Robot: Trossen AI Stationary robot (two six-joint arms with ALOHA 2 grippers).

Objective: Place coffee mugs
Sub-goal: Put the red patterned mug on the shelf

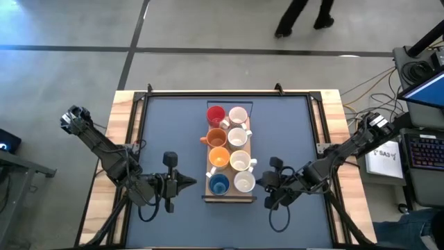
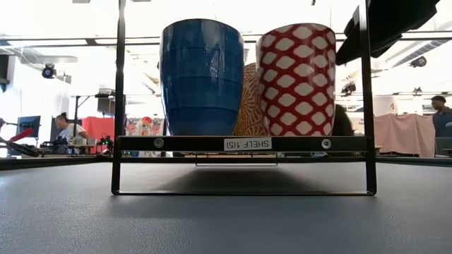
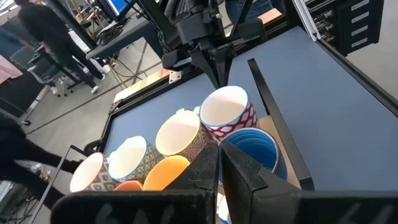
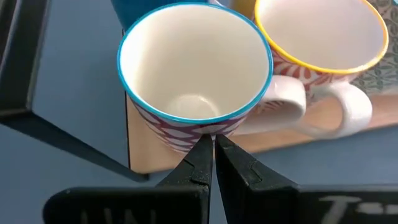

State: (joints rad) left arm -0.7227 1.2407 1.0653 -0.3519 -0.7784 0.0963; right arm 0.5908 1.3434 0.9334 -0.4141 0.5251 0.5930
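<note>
Eight mugs stand upright in two rows on a wooden shelf board (image 1: 229, 199) in a black frame at the table's middle. The left row holds a red mug (image 1: 216, 114), two orange ones (image 1: 218, 157) and a blue mug (image 1: 219, 184). The right row holds several white-lined mugs. My left gripper (image 1: 193, 183) is shut and level, left of the blue mug (image 3: 255, 146), apart from it. My right gripper (image 1: 261, 183) is shut and points at the nearest red-patterned, blue-rimmed mug (image 4: 196, 68) from the table's right. My right gripper's shut fingertips (image 4: 205, 155) slant down near the rim of the red-patterned mug, coming from the table's right. I cannot tell whether they touch it. The mug stands upright on the board.
The black shelf frame (image 2: 240, 143) rises around the board, with uprights (image 2: 119, 92) at its corners. Mug handles (image 4: 348, 106) stick out toward the table's right. Blue table surface (image 1: 166, 132) lies open on either side of the shelf. People move in the room beyond.
</note>
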